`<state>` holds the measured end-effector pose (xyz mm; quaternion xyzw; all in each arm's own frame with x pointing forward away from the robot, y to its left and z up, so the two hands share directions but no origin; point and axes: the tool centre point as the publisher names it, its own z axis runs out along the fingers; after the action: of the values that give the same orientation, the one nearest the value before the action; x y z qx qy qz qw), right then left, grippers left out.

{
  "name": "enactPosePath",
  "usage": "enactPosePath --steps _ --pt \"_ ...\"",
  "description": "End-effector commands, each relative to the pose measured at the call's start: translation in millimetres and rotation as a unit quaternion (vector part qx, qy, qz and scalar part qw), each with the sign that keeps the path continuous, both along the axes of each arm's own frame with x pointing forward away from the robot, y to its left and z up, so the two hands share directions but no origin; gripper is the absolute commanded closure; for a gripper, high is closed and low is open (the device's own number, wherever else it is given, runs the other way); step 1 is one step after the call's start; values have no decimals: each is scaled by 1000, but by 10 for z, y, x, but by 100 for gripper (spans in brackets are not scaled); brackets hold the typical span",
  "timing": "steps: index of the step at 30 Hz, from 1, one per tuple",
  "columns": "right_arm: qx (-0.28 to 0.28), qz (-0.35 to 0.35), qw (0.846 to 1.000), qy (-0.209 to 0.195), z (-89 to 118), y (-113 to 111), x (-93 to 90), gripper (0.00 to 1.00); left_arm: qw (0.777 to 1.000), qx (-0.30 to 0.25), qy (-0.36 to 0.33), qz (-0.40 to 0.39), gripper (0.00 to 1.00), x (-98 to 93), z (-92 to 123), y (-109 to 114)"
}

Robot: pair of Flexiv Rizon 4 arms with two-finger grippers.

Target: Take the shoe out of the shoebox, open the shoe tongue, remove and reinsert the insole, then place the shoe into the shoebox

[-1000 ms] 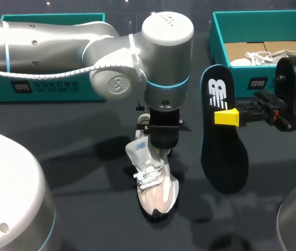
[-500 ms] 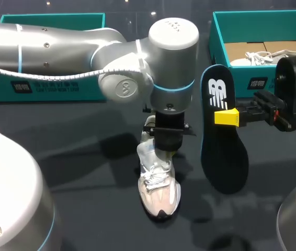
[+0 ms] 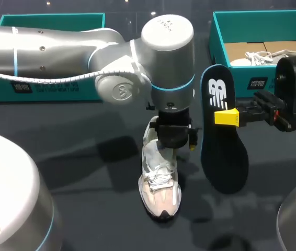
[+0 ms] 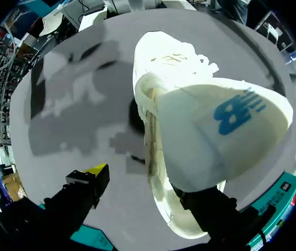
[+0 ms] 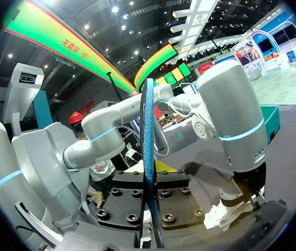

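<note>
Item: white laced sneaker (image 3: pixel 159 188) and flat, dark, elongated insole (image 3: pixel 222 151), both outside the teal shoebox (image 3: pixel 239 81).
Left gripper (image 3: pixel 174 143) has its fingers spread, with the padded tongue against one finger and the toe ahead on the table (image 3: pixel 85 172). Right gripper (image 3: pixel 226 117) pinches the thin insole across its faces.

White-and-pink shoe (image 3: pixel 159 191) stands upright at desk centre, toe near, laces up, tongue raised. Dark insole (image 3: pixel 224 157), white logo at its far end, hangs just right of it, clamped in the right end effector (image 3: pixel 226 116). Teal shoebox (image 3: pixel 242 73) sits open, far right.
</note>
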<state>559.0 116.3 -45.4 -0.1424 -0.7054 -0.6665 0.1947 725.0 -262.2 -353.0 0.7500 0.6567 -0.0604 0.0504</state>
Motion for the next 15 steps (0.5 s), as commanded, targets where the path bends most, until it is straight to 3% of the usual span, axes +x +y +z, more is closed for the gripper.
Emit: enactPosePath --steps 1,8,15 --pt "-20 -47 999 -3 2 -19 -94 100 996 -77 -35 10 0 -23 491 396" --pt "-20 -47 999 -3 2 -19 -94 100 980 -189 -56 -1 0 138 1130 525" --pt "-20 -47 999 -3 2 -19 -94 100 980 -189 -56 -1 0 138 1130 525"
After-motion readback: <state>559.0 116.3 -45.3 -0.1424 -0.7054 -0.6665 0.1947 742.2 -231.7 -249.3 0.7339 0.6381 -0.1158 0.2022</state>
